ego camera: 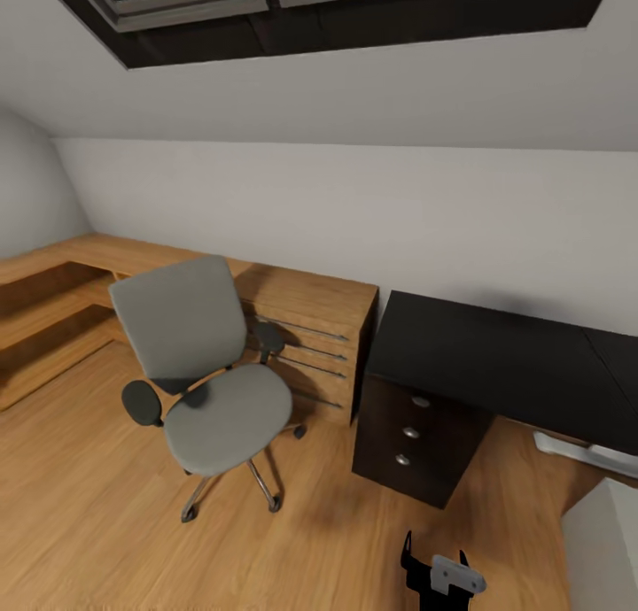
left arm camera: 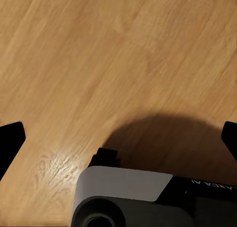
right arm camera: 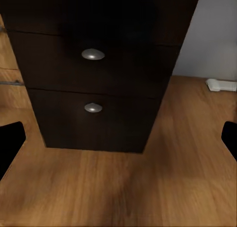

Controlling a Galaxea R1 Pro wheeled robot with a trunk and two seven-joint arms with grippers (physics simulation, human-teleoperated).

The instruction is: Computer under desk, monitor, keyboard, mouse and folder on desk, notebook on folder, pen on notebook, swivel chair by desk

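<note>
The grey swivel chair (ego camera: 208,372) stands on the wood floor left of centre, its back to the wooden unit. I make out nothing on its seat. The black desk (ego camera: 496,350), with a three-drawer pedestal (ego camera: 412,434), stretches along the wall at the right, its top dark and bare. My right gripper (ego camera: 434,560) shows low in the head view, open, pointing at the pedestal (right arm camera: 98,84) from a short way off. The left gripper (left arm camera: 118,138) is open over bare floor, above a part of my own body (left arm camera: 138,197).
A low wooden drawer unit (ego camera: 310,336) and an L-shaped wooden shelf (ego camera: 53,301) line the wall behind the chair. A flat white thing (ego camera: 580,450) lies on the floor under the desk (right arm camera: 220,84). A white block (ego camera: 607,540) sits at the lower right. A sloped ceiling with skylights is overhead.
</note>
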